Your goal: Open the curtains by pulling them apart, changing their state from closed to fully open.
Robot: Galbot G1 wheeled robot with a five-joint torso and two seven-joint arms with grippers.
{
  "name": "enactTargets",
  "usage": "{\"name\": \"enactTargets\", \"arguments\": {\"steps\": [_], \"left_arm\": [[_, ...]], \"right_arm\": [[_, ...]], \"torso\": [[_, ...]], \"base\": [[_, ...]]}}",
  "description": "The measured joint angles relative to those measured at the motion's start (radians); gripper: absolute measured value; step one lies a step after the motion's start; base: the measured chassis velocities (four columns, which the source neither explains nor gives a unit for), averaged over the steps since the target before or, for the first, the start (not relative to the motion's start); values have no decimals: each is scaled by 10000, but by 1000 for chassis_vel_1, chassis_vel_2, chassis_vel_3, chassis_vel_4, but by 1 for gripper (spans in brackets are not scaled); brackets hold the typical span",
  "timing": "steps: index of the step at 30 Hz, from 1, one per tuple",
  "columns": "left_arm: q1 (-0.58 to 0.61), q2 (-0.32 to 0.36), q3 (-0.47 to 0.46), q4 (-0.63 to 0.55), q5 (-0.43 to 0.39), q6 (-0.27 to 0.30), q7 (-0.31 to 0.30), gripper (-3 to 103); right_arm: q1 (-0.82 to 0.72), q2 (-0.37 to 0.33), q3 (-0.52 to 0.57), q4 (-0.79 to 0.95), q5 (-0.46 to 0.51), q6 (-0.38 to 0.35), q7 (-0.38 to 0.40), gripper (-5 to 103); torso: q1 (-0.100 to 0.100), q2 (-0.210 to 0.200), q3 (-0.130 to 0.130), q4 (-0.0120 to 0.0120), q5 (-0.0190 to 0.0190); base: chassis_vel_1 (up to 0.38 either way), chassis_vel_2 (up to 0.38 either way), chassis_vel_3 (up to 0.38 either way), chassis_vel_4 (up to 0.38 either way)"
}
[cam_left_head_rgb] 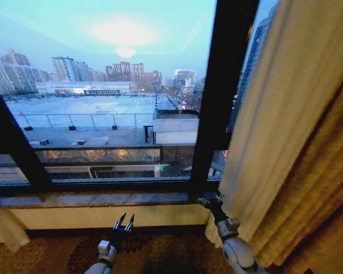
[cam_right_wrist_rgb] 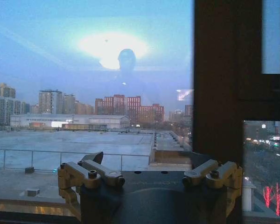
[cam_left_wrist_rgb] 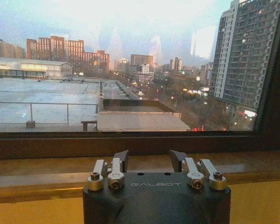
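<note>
A: Though both arms rise from the bottom edge of the head view, which gripper sits closer to the cloth?

B: The right gripper point(cam_left_head_rgb: 208, 201), lower centre-right. Its dark fingers are spread, holding nothing, tips at the stone window sill point(cam_left_head_rgb: 91, 199) just beside the inner edge of the sheer cream pleated curtain panel point(cam_left_head_rgb: 274, 131). Whether it touches the fabric I cannot tell. In its own wrist view the right gripper point(cam_right_wrist_rgb: 147, 161) has its jaws wide apart with only glass and the dark vertical window mullion point(cam_right_wrist_rgb: 224, 79) beyond.

A: And the left one?

B: The left gripper point(cam_left_head_rgb: 124, 220), lower centre-left of the head view, pointing up at the cream wall below the sill. Fingers parted, empty. Left wrist view agrees: the left gripper point(cam_left_wrist_rgb: 149, 159) gapes open over the sill's brown ledge, free of everything.

A: Where do the curtains hang?

B: The right-hand panel is gathered along the right side of the head view, running from the top edge down towards the patterned brown carpet point(cam_left_head_rgb: 160, 254). Behind it, far right, a thicker golden-yellow drape point(cam_left_head_rgb: 326, 188). A small fold of pale fabric point(cam_left_head_rgb: 3, 228) shows at the lower left corner. Between them the glass is uncovered.

A: Through the pane?

B: A flat grey rooftop point(cam_left_head_rgb: 86, 111) with a railing, city towers behind, dusk sky.
</note>
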Motion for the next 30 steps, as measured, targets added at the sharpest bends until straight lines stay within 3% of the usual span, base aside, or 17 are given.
{"name": "enactTargets", "arguments": {"steps": [30], "left_arm": [[0,0,2,0,0,0,0,50]], "right_arm": [[0,0,0,0,0,0,0,100]], "torso": [[0,-1,0,-1,0]], "base": [[358,354,-351,-350]]}}
